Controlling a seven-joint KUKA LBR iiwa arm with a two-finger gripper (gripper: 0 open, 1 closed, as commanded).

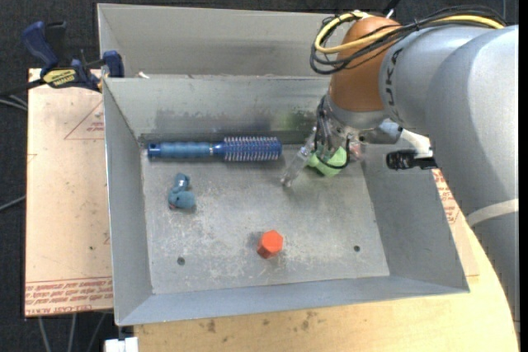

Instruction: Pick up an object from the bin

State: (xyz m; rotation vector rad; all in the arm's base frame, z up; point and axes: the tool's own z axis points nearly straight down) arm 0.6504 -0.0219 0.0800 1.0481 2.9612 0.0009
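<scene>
We read the floor of the grey bin [124, 177] as a dial. The claw [312, 163] stands at 2 o'clock, low over the floor, under the orange wrist cover of the arm [462, 86], which comes in from 3 o'clock. Close against the claw, on its 3 o'clock side, sits a small bright green thing [330, 163] of rounded shape. The wrist hides a part of it, so we cannot tell if the claw is open or closed, nor if it really grips the green thing.

At 11 o'clock a blue hairbrush [216, 150] lies flat along the foot of the back wall. Its handle points to 9 o'clock and its bristle head ends near the claw, but apart from it. At 9 o'clock a small blue lump [181, 196] lies alone. At 6 o'clock lies 1 small orange-red piece [270, 243], well apart from the others.

The middle of the floor is bare, and also the part from 3 to 5 o'clock. The claw is near the sloped right wall and the back wall; the free room lies toward 7 and 8 o'clock from it.
</scene>
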